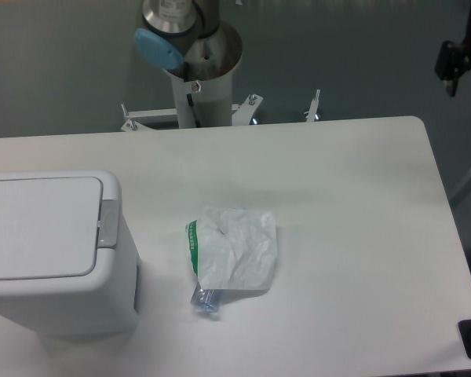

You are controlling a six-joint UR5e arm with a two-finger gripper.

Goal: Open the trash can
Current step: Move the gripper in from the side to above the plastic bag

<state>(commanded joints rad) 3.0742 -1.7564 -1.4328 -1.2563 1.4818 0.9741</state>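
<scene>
Only the one fixed camera on my end, looking down at a smooth matte white desk (345, 204) with rounded corners. The trash can (55, 251) sits at the left edge of the desk, partly cut off by the frame: boxy white plastic, soft rounded corners, slightly glossy sides. Its flat rectangular lid (35, 228) is lying closed and flush, with a thin seam running round it, and there's a small grey latch button (108, 223) on the lid's right edge. Just right of the can, not touching it, lies a crumpled white plastic wrapper (235, 251), thin and creased, with a green stripe down its left side and a bluish clear bit poking out at the bottom. Up top behind the desk I can see the arm's (190, 47) metal cylindrical base with a blue cap. I can't make out the jaws in this shot, so I can't say how open they are or whether they've got anything.
</scene>
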